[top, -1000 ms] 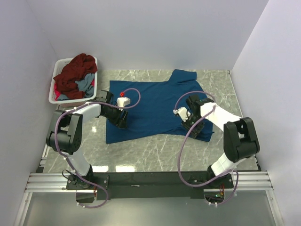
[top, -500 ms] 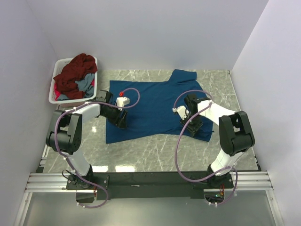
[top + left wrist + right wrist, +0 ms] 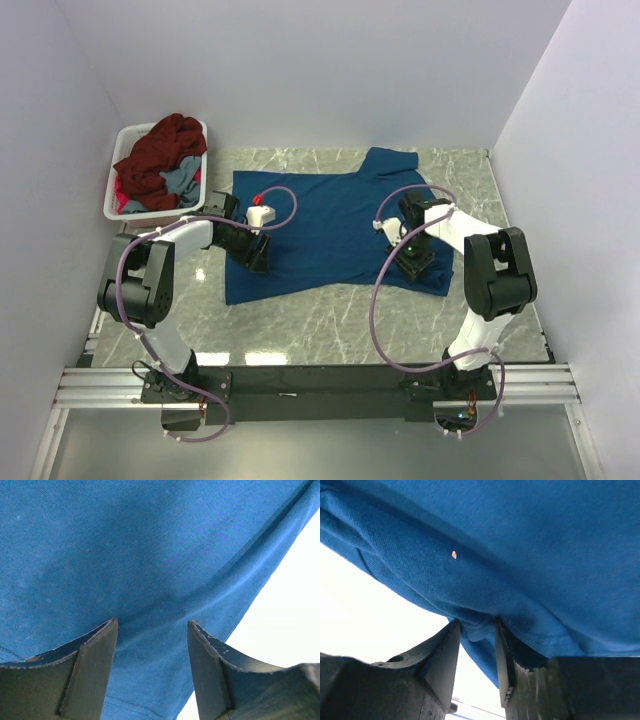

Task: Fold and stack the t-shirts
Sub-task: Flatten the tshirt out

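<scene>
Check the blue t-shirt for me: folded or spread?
Spread. The blue t-shirt lies open and flat across the marble table, with no fold visible. The right end effector is part open at its near edge.

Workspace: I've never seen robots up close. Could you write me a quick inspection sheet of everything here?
Surface: marble-patterned table.
Job's things: blue t-shirt spread on the table; maroon t-shirt and grey-blue t-shirt heaped in the white basket.
Clutter: nothing seen.
Tools: left tool open against the blue t-shirt; right tool part open at its edge.
Cables: purple cables loop from both arms.
Surroundings: plain white walls.
</scene>
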Tool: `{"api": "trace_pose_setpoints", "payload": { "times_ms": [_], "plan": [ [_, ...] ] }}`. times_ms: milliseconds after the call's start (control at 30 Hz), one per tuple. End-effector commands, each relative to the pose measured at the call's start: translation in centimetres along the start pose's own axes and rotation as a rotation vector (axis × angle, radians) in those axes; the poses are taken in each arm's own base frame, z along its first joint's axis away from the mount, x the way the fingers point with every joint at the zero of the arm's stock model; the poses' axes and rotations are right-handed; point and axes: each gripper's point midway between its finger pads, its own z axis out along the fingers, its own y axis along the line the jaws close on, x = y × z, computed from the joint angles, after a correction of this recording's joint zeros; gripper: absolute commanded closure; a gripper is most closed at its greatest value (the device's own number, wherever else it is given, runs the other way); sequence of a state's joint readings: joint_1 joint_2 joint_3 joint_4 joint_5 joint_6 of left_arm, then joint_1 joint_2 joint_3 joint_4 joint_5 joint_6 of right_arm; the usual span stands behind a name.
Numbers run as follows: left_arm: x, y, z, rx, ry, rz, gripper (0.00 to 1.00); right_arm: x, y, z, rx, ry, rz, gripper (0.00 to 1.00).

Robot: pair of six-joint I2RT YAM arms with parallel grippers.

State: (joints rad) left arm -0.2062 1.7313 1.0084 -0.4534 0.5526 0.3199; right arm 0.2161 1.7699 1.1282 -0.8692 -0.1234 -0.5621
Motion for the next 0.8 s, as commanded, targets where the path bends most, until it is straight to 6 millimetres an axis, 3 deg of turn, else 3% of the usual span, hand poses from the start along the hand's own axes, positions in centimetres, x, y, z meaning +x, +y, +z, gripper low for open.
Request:
{"api": "trace_pose_setpoints", "payload": {
  "times_ms": [0,233,633,667,767],
  "plan": [
    [0.7,0.5,0.0,-0.013,0.018,0.004,0.36,-0.7,-0.1,-0.8,-0.036,-0.018,0.004,0.59],
    [0.8,0.6,0.3,-0.007,0.022,-0.003,0.36,-1.0,-0.7,-1.6,-0.091,-0.026,0.044,0.64],
    [0.8,0.5,0.3,-0.004,0.025,0.0,0.36,-1.0,-1.0,-1.5,-0.114,-0.019,0.057,0.63],
    [0.8,0.5,0.3,-0.004,0.024,0.002,0.36,-1.0,-1.0,-1.5,-0.111,-0.02,0.054,0.64],
    [0.8,0.7,0.2,-0.012,0.028,-0.002,0.37,-0.9,-0.7,-2.1,-0.117,-0.025,0.049,0.83]
  ]
}}
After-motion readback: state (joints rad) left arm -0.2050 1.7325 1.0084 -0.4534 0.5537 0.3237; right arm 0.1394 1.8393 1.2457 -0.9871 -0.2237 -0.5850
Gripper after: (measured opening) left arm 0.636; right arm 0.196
